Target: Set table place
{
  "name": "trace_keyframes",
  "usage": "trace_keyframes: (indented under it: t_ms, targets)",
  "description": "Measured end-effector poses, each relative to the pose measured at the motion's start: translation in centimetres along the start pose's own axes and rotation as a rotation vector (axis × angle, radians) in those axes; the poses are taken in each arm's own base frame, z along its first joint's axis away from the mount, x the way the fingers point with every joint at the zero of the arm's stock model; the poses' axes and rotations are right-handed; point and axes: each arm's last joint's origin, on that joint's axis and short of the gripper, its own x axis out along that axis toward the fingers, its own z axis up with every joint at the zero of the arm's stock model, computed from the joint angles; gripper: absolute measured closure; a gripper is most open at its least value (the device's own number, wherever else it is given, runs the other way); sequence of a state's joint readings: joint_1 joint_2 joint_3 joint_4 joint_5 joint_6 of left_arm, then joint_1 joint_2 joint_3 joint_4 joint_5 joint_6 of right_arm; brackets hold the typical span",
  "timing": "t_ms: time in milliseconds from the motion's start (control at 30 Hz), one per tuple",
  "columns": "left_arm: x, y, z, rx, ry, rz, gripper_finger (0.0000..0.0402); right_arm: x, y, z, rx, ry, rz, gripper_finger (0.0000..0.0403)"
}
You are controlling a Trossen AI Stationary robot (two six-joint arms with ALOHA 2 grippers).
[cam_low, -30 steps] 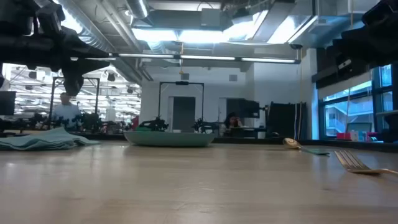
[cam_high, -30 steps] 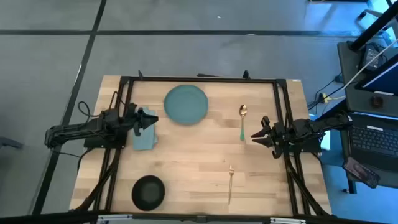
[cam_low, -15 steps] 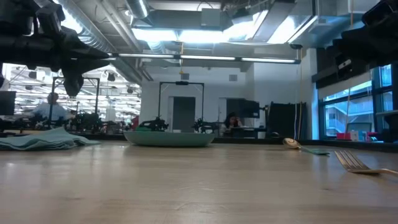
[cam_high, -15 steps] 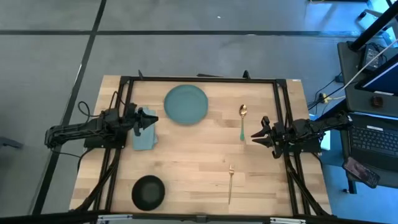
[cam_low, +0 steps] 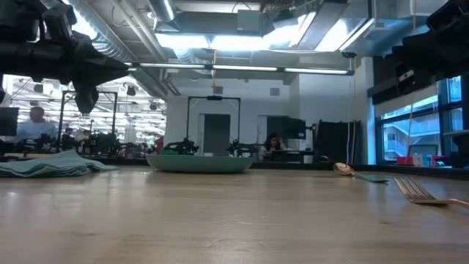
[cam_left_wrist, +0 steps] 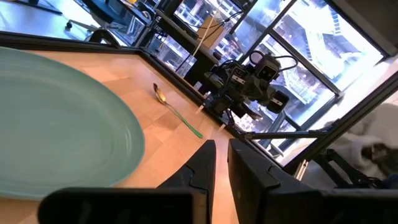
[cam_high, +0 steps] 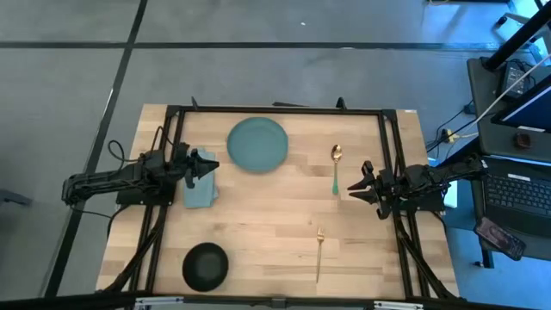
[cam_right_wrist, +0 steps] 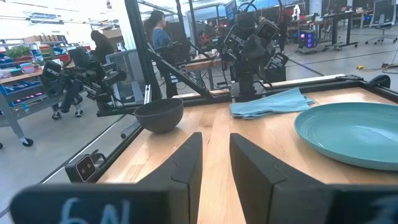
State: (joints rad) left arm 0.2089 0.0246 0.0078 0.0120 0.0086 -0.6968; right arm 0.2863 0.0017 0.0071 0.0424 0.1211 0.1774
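The round teal plate [cam_high: 257, 143] lies flat at the far middle of the wooden table [cam_high: 275, 215]. The folded teal napkin [cam_high: 198, 190] lies left of it. The black bowl [cam_high: 205, 265] stands at the near left. The gold spoon with a teal handle [cam_high: 336, 168] lies at the far right, and the slim gold fork [cam_high: 318, 254] at the near right. My left gripper [cam_high: 215, 165] hovers over the napkin's far end, pointing right, fingers a narrow gap apart and empty [cam_left_wrist: 222, 149]. My right gripper [cam_high: 349, 188] hovers right of the spoon, pointing left, slightly open and empty [cam_right_wrist: 214, 140].
A black metal rail frame [cam_high: 275, 109] runs round the table top. Bare wood lies in the middle of the table between plate, bowl and fork. A desk with a laptop [cam_high: 516, 185] stands past the right edge. People and workbenches show in the room behind [cam_right_wrist: 158, 28].
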Motion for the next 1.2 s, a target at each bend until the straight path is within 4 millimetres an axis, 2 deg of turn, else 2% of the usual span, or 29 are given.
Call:
trace_keyframes:
  t_ms: [433,700,767,1067,1133,1200]
  targets:
    - [0.00,0.00,0.00,0.000,0.000,0.000,0.0384,0.00,0.00,0.00,-0.002,0.000,0.000,0.0318]
    - [0.00,-0.01,0.01,0.000,0.000,0.000,0.0394,0.07,-0.46,0.11,-0.337,-0.003,-0.094,0.0318]
    - [0.00,-0.01,0.01,0.000,0.000,-0.001,0.0396,0.07,-0.51,0.12,-0.368,-0.001,-0.101,0.0318]
    - [0.00,-0.01,0.01,0.005,0.000,0.000,0.0400,0.07,-0.51,0.12,-0.290,-0.005,-0.101,0.0318]
    - [0.00,0.00,0.01,0.092,-0.001,0.002,0.0396,0.07,-0.51,0.12,-0.247,-0.007,-0.100,0.0318]
    - [0.00,0.05,0.05,0.193,-0.014,0.019,0.0391,0.07,-0.50,0.21,-0.127,-0.022,-0.098,0.0318]
